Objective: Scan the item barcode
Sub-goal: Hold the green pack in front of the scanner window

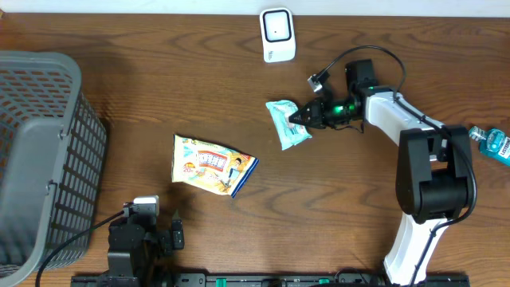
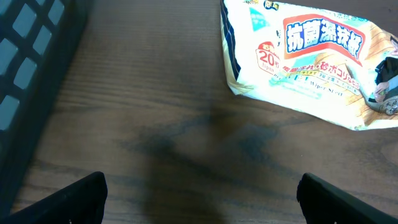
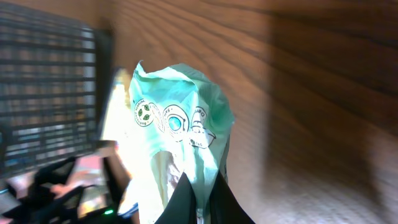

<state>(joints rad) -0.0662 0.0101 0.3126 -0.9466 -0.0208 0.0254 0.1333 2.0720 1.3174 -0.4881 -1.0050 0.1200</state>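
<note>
Wooden table [image 1: 159,96]: my right gripper [image 1: 307,116] pinches the teal pouch [image 1: 285,127] by its edge, at 6 o'clock from the scanner [image 1: 277,34]. My left gripper [image 2: 199,199] hangs wide. Risk, I judge: the thin film slips out on the lift.

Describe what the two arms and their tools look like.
The right arm has white shells and black joints, a black cable looped over its wrist, and a green light near its black right tool. The left arm is black with a pale block on top; its left tool has dark fingers.
</note>
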